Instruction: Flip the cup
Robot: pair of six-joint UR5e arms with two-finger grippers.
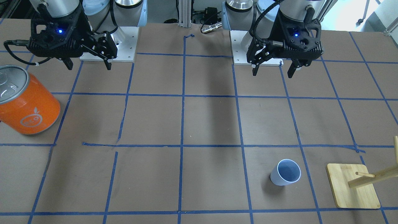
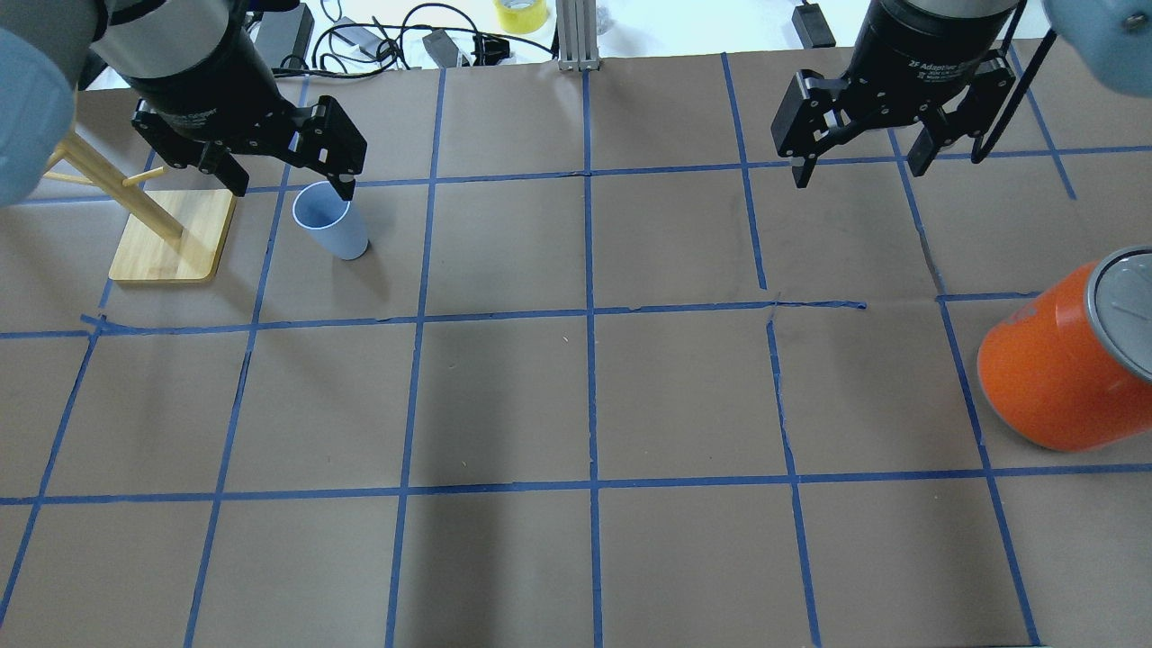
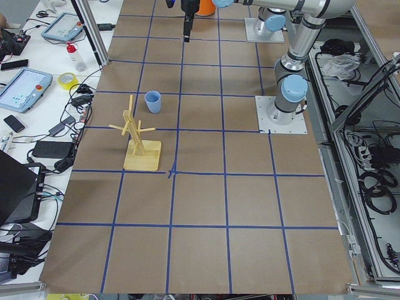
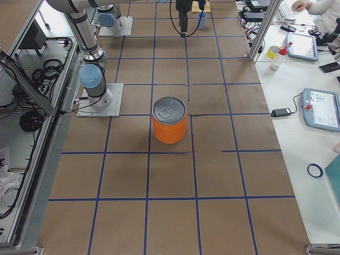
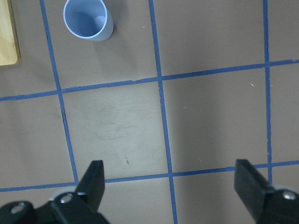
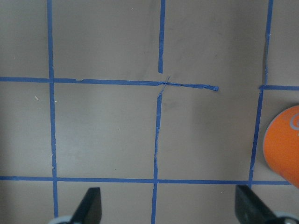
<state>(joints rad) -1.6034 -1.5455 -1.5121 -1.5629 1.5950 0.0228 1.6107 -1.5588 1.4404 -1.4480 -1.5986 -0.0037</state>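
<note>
The cup (image 1: 285, 172) is a small pale blue tumbler standing upright with its mouth up, beside a wooden stand. It also shows in the overhead view (image 2: 331, 220), the left side view (image 3: 152, 101) and the left wrist view (image 5: 88, 19). My left gripper (image 1: 273, 74) is open and empty, held high above the table and nearer the robot's base than the cup; in the overhead view (image 2: 292, 191) it overlaps the cup's rim. My right gripper (image 1: 89, 67) is open and empty, high over the table's other half (image 2: 859, 175).
A large orange can (image 2: 1062, 360) with a silver lid stands on the robot's right side, well in from the table's edge. A wooden peg stand (image 2: 171, 238) on a square base sits just beyond the cup toward the robot's left. Blue tape lines grid the brown table.
</note>
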